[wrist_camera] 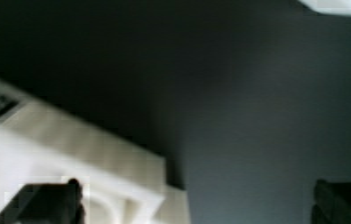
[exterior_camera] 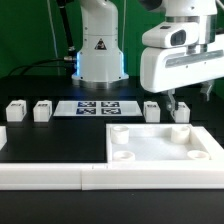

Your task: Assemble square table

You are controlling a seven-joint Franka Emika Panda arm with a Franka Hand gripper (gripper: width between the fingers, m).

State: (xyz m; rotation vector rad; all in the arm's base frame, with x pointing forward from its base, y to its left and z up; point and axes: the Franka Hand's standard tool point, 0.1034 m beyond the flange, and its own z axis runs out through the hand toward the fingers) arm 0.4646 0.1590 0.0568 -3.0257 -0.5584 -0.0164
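- Step in hand: approach to a leg pick (judged: panel sockets all vacant).
- Gripper (exterior_camera: 180,104): jaws spread wide, holding nothing, no contact seen.
- Leg (exterior_camera: 180,115): well ahead of the jaws, apart.
- Square panel (exterior_camera: 155,146): lower, just beside the jaws.
- Next move calls for: shift across to the leg, descent, leg centred between the fingers (wrist_camera: 47,203), then closing.

The square panel (exterior_camera: 160,143) and block legs (exterior_camera: 17,112) are finished white, the marker board (exterior_camera: 97,107) is printed with black-and-white tags, and the table (exterior_camera: 50,140) is coloured black.
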